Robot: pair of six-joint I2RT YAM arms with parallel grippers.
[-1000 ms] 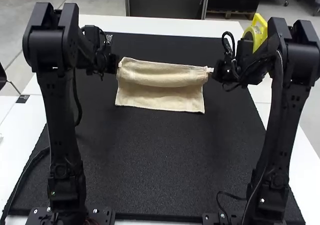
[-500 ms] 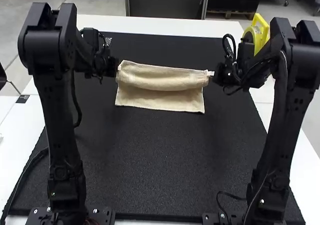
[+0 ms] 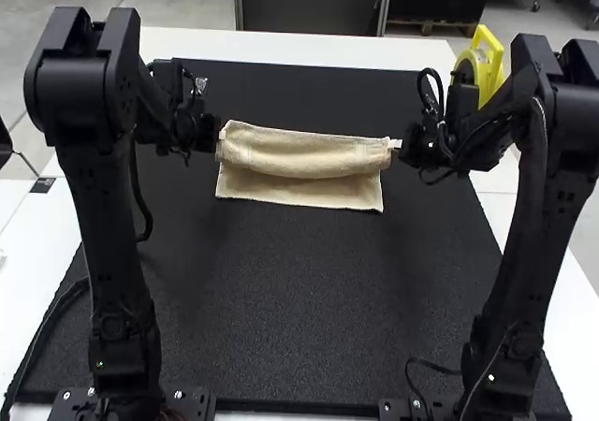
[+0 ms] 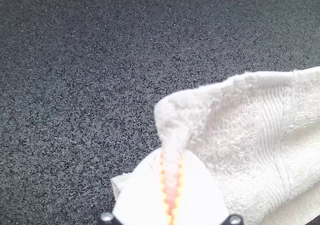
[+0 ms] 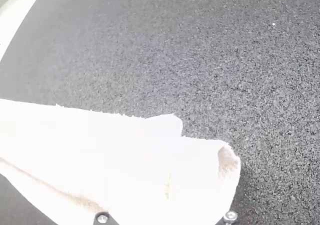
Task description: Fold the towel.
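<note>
1. Our towel [image 3: 299,194] is on the black mat [image 3: 309,299], nearer the table's far edge [image 3: 299,49], with its top part puffed over the bottom part.
2. Our left gripper [image 4: 171,159] pinches one corner tight; our right gripper [image 3: 396,143] pinches the other end.
3. We should move both together, gently stretch out the sag, and lay the edge straight.

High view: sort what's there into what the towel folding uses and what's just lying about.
Part of the job:
cream towel, held at both ends
left claw
right claw
black mat beneath

Apparently just lying about:
yellow object, purpose unclear
small dark piece on the white table
</note>
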